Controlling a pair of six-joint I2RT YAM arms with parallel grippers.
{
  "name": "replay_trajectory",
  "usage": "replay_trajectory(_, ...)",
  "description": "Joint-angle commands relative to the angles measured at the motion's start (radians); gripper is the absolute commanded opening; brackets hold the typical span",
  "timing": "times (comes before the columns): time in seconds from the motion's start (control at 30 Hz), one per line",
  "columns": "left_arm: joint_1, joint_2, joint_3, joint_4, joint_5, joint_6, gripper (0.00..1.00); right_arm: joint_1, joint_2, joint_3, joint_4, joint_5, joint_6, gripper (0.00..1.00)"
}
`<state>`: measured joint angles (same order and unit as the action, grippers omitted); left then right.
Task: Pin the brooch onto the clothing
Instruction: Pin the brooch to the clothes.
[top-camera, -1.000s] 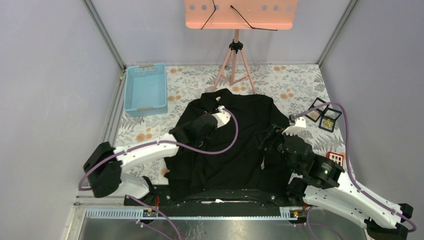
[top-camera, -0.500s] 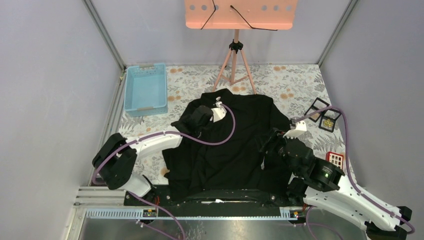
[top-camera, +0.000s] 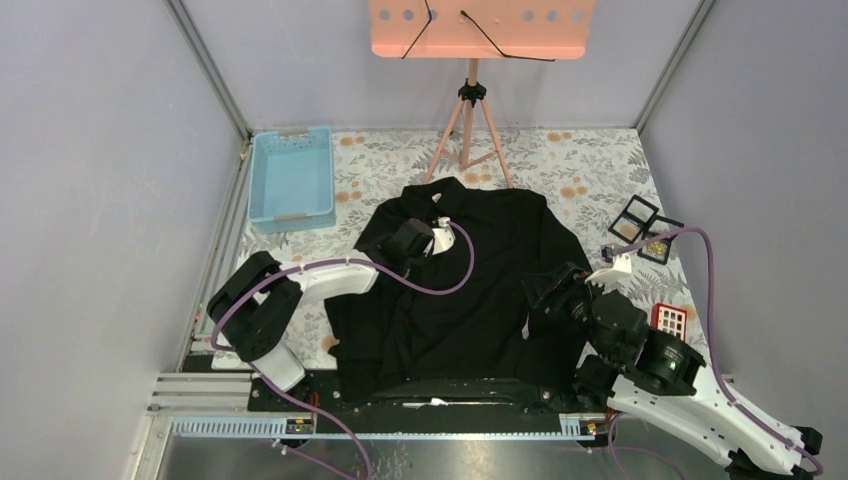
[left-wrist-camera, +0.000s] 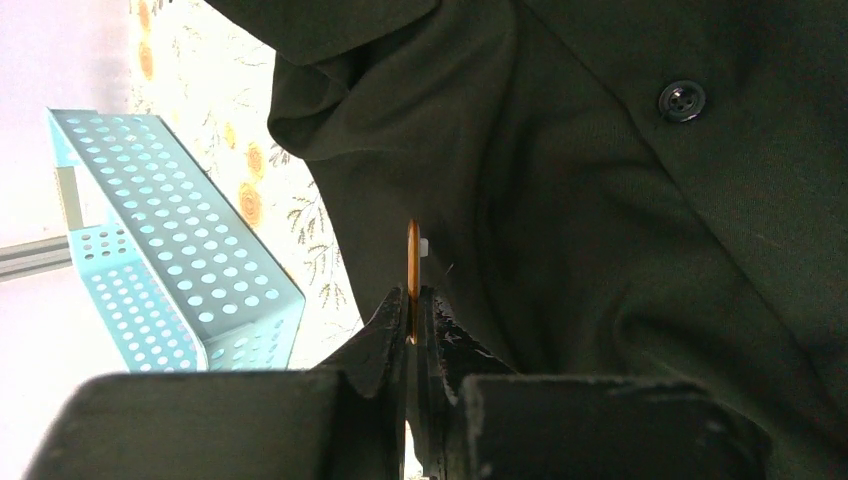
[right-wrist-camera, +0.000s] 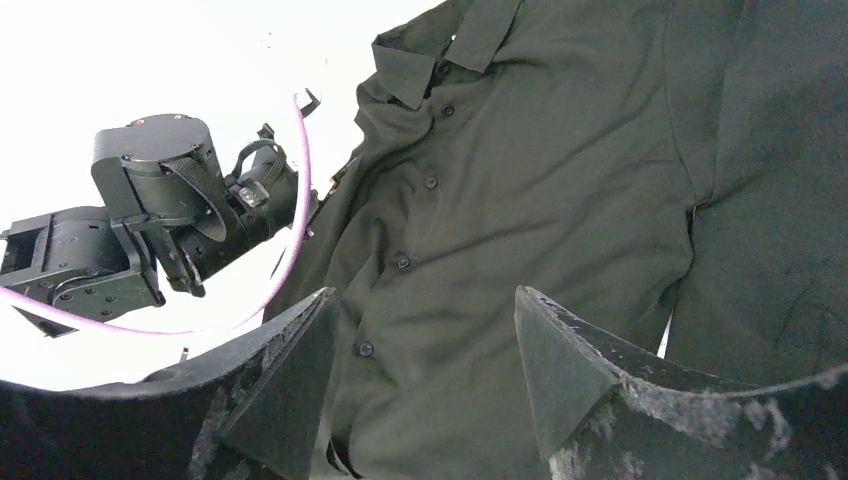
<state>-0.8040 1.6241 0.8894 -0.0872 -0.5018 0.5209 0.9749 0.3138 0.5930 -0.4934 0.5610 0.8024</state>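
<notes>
Jaws: left gripper (left-wrist-camera: 413, 308) pinches brooch (left-wrist-camera: 413, 255) edge-on over shirt (left-wrist-camera: 620, 200); right gripper (right-wrist-camera: 425, 350) wide, empty. I fear brooch slipping, twisting.

Left arm (top-camera: 330, 275) extended, jaws clamped, right arm (top-camera: 640, 345) bent, jaws apart

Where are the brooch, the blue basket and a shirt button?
brooch (left-wrist-camera: 413, 265), left wrist view, its thin gold edge.
blue basket (top-camera: 292, 185), top external view, its bare floor.
shirt button (left-wrist-camera: 681, 100), left wrist view, its centre.

basket (top-camera: 292, 180) left of shirt (top-camera: 500, 255) (tripod (top-camera: 471, 95) behind)
</notes>
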Motion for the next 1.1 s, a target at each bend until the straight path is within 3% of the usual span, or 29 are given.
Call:
replay_trajectory(0.0, 0.005, 0.012, 0.015, 0.048, -0.025, 0.017, 0.0, 0.001, -0.029, -0.005, -0.03, 0.047, 0.033, 0.72)
replay_trajectory(1.07, -0.044, 0.077, 0.021, 0.042, -0.087, 0.062, 0.0, 0.001, -0.116, -0.033, -0.082, 0.068, 0.084, 0.71)
